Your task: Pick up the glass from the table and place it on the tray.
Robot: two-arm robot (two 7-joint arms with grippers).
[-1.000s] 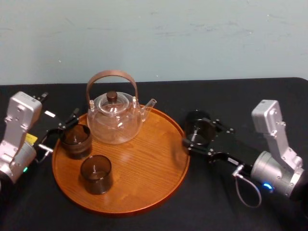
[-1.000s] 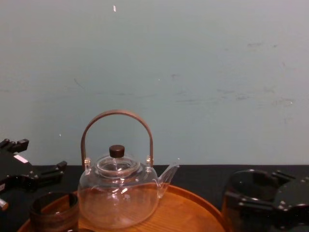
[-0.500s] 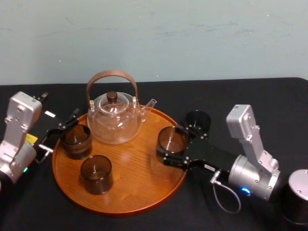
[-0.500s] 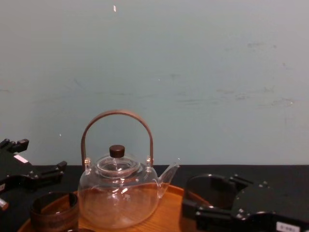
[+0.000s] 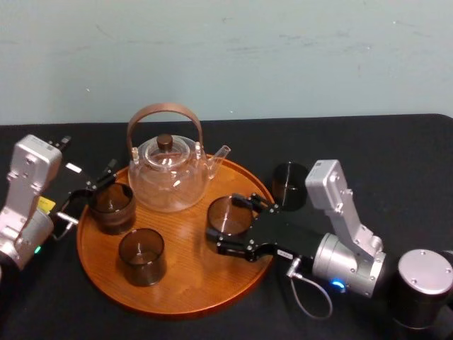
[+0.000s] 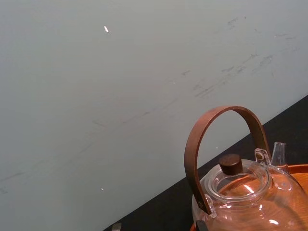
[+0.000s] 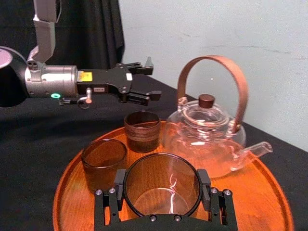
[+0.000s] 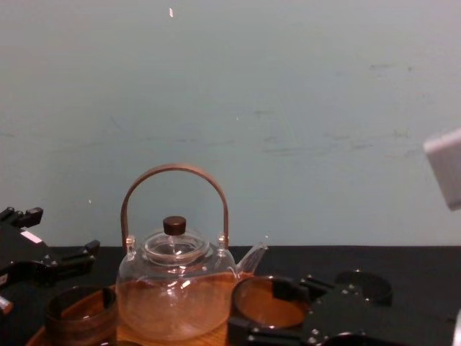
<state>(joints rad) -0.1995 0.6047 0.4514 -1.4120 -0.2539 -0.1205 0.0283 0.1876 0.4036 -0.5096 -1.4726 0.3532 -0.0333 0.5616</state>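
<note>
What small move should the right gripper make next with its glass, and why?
Probably lower it straight down, then open: the right gripper holds the glass over bare wood of the tray, apart from the teapot and two other glasses. The left gripper hangs beside the tray.

Pretty sure this is a robotics lab or test rig, not anyone's home. The wall (image 5: 283, 57) is bare pale blue-green paint with scuff marks, the worktop (image 5: 403, 142) is draped in plain black cloth, and a black curtain (image 7: 103, 33) hangs off to one side. The left arm (image 5: 25, 195) and right arm (image 5: 343, 230) are silver-and-black machines with little status lights glowing. Only homey bit: a glass teapot (image 5: 168, 177) on a wooden tray (image 5: 177, 294).
</note>
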